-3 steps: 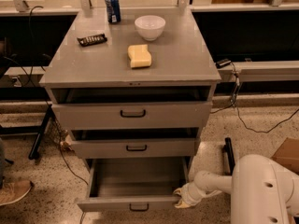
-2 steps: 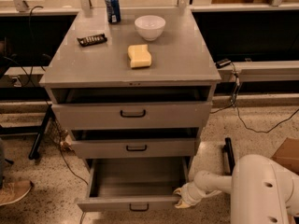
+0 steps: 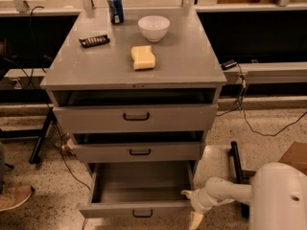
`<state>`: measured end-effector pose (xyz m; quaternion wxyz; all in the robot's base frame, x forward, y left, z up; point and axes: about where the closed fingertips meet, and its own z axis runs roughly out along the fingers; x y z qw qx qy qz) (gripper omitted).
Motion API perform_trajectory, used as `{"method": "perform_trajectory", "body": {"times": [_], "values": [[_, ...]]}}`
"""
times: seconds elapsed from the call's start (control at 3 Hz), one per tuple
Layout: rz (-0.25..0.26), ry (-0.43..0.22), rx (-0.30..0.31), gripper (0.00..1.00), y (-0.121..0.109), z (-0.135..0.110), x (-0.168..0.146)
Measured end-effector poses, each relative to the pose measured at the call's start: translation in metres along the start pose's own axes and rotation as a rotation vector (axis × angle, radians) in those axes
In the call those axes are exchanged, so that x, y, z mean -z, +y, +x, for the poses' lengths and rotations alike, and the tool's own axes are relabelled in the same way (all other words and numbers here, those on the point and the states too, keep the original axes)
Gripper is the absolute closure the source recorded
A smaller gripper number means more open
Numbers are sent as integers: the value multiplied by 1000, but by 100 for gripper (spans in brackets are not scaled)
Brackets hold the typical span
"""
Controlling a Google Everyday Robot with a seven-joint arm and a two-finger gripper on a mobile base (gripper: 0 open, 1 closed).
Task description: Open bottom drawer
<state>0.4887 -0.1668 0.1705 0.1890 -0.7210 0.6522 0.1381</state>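
Note:
The grey cabinet (image 3: 187, 66) has three drawers. The bottom drawer (image 3: 115, 210) is pulled far out, its grey inside (image 3: 141, 181) bare, with a small black loop handle (image 3: 142, 213) at the centre of its front. The middle drawer (image 3: 139, 152) and top drawer (image 3: 135, 117) stand only slightly out. My gripper (image 3: 191, 207), on a white arm (image 3: 225, 190), is low at the right end of the bottom drawer's front. Its two pale fingers (image 3: 195, 219) are spread apart and hold nothing.
On the cabinet top are a blue can (image 3: 114, 7), a white bowl (image 3: 153, 28), a yellow sponge (image 3: 143, 57) and a black bar (image 3: 94, 40). A shoe (image 3: 14, 197) is at the left floor. Cables (image 3: 254, 128), a black post (image 3: 235, 162) and a cardboard box (image 3: 295, 157) are on the right.

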Motion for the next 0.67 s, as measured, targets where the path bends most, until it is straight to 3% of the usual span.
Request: {"method": "perform_trajectory", "body": {"times": [0.67], "values": [[200,-26,62,0,20,1,92]]}}
